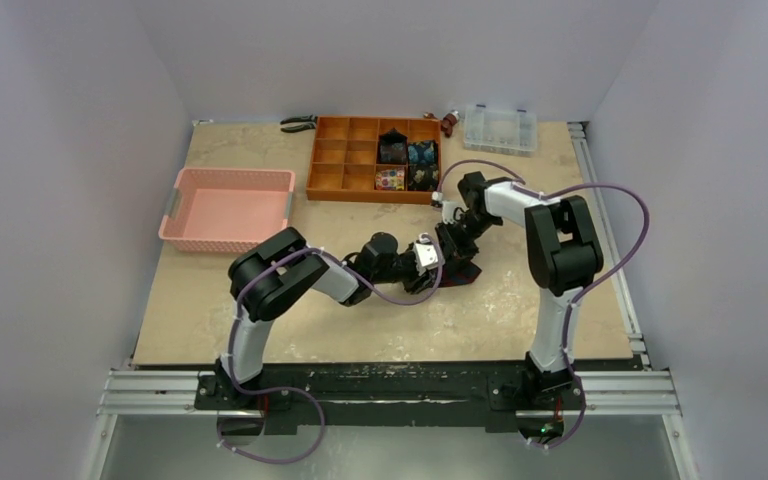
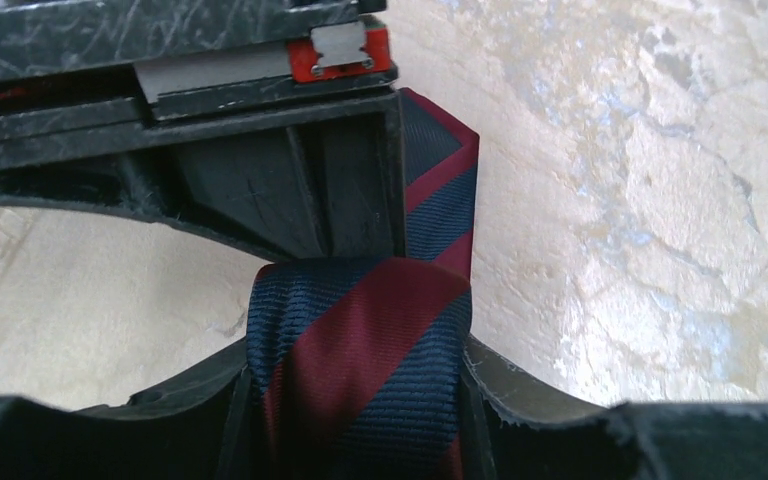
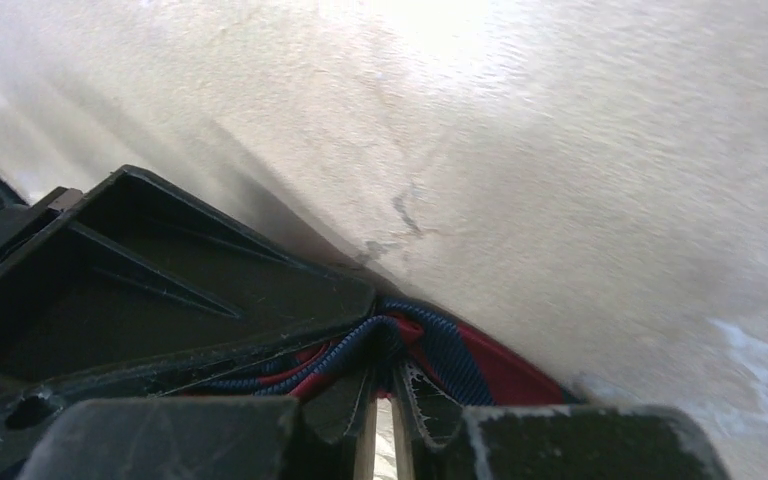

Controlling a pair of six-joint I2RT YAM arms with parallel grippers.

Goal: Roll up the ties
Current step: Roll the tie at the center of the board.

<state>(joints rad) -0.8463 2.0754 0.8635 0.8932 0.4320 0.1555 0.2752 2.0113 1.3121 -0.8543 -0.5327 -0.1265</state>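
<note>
Left gripper (image 2: 358, 400) is partly closed, both fingers pressed against the one striped tie (image 2: 370, 330) — navy with red diagonals, its end curled into a short roll between them. Right gripper (image 3: 385, 400) is nearly shut and nips a fold of that same tie at its tips, so that's two grippers on one tie, mid-table (image 1: 520, 300). From the roll, the flat strip runs straight away from the left wrist toward the right gripper — that's its long axis. Farther back, four small rolled bundles (image 1: 393, 150) by my count sit in one orange divider tray (image 1: 330, 165), with one pink basket (image 1: 175, 225) off to the left.
</note>
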